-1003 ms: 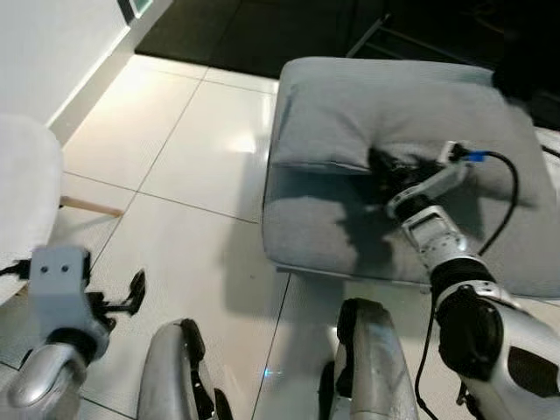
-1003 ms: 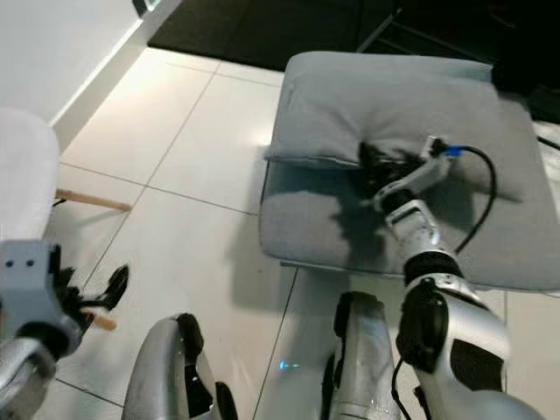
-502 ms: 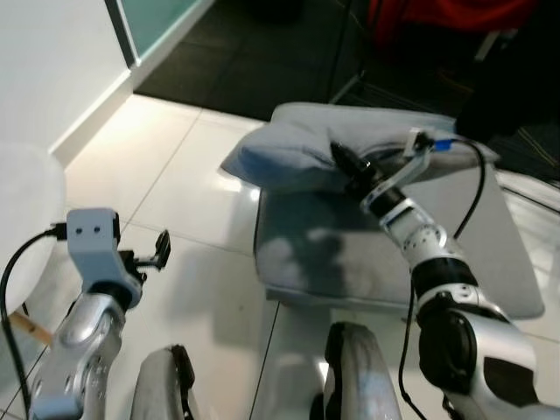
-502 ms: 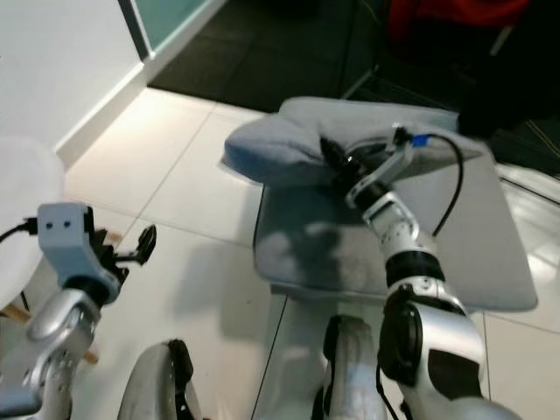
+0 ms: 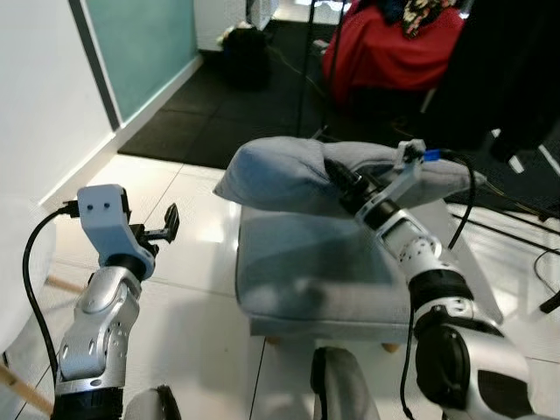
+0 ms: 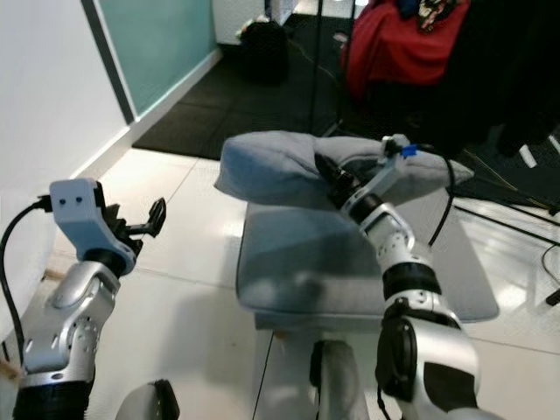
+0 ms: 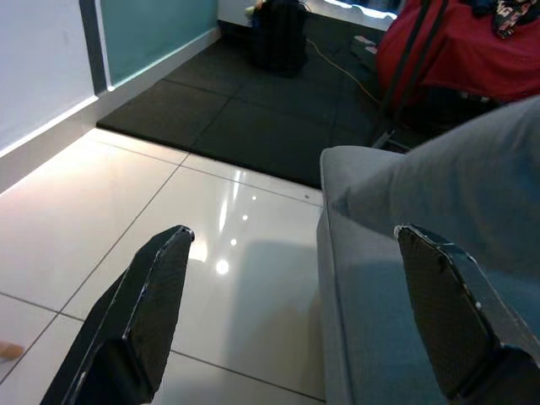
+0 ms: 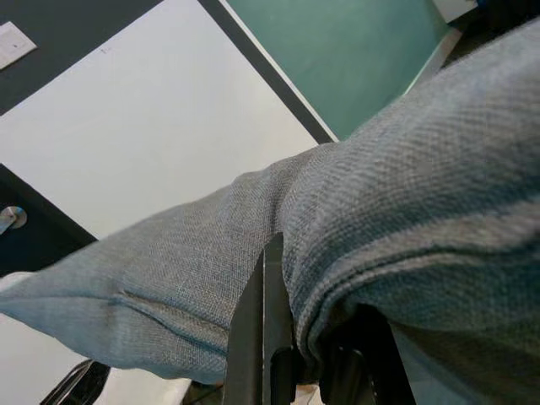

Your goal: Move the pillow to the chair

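Here the right gripper (image 5: 339, 178) pinches the grey pillow (image 5: 289, 175), holding it partly lifted off the grey ottoman (image 5: 324, 280). At nine o'clock of the ottoman, the left gripper (image 7: 295, 312) hangs over white floor tiles (image 7: 152, 219), fingers spread wide.

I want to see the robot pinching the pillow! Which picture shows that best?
The right wrist view: the right gripper has its black fingers bunching the grey pillow cloth up close. The eye views show the pillow partly lifted off the grey footstool. The left wrist view catches the pillow's edge.
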`<state>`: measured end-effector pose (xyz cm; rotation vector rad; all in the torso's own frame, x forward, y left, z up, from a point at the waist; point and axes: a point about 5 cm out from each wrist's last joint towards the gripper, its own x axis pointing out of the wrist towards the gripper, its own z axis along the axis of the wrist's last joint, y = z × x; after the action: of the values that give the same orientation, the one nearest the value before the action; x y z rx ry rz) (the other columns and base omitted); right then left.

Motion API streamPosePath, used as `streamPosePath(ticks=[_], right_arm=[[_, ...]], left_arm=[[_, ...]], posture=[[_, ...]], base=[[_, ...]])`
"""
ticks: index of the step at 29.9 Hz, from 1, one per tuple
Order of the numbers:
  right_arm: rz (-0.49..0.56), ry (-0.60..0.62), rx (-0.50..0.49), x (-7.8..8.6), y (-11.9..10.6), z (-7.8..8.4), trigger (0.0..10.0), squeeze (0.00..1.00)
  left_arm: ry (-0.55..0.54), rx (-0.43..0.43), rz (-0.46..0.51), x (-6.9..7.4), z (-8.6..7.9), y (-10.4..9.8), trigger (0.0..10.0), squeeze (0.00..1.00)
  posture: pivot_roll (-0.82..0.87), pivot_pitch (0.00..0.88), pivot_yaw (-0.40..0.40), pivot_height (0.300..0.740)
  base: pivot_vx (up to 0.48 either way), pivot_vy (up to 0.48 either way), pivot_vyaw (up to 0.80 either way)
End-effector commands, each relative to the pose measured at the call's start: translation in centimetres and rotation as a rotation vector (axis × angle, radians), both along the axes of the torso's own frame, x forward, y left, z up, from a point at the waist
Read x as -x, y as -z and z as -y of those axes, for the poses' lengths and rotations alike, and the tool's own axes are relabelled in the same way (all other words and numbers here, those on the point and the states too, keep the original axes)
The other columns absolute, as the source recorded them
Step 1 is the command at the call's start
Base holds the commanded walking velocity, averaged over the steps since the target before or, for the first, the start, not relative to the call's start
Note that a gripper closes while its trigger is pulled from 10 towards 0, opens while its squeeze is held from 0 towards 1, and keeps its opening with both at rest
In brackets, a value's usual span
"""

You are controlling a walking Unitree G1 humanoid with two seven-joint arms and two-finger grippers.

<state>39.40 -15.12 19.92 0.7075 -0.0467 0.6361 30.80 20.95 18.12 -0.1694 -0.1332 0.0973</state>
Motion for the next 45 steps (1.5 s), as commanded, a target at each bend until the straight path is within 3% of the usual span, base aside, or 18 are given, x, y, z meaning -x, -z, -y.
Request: streamPosePath(ticks=[1, 17, 21, 23, 31, 45], right_arm=[[0.042, -0.018, 0.024, 0.1, -0.8, -0.5, 0.0, 0.00], [-0.020, -0.029, 0.067, 0.9, 1.4, -1.0, 0.0, 0.00], [-0.066, -0.012, 0.093, 1.4, 2.8, -0.5, 0.0, 0.00], [-0.076, -0.006, 0.099, 1.5, 3.1, -0.2, 0.0, 0.00], [-0.090, 0.011, 0.115, 1.8, 3.4, 0.6, 0.0, 0.00], [-0.085, 0.023, 0.128, 1.7, 3.3, 0.8, 0.0, 0.00]], left_arm=[[-0.020, 0.010, -0.029, 0.2, -0.2, 1.2, 10.0, 0.00], [-0.049, 0.007, -0.101, 0.2, 0.0, 3.9, 10.0, 0.00], [-0.037, -0.004, -0.201, 0.5, 0.0, 5.8, 10.0, 0.00], [-0.038, -0.004, -0.207, 0.7, -0.1, 6.1, 10.0, 0.00], [-0.042, -0.003, -0.158, 1.3, -0.3, 6.0, 10.0, 0.00], [-0.045, -0.012, -0.156, 1.2, -0.4, 6.0, 10.0, 0.00]], posture=[[-0.12, 0.001, -0.047, 0.509], [-0.14, 0.006, -0.051, 0.548], [-0.14, 0.012, -0.051, 0.568], [-0.14, 0.016, -0.053, 0.573], [-0.14, 0.025, -0.054, 0.607], [-0.14, 0.021, -0.050, 0.632]], base=[[0.000, 0.000, 0.00], [0.000, 0.000, 0.00], [-0.188, 0.000, 0.00], [-0.480, 0.000, 0.00], [-0.120, 0.000, 0.00], [0.000, 0.000, 0.00]])
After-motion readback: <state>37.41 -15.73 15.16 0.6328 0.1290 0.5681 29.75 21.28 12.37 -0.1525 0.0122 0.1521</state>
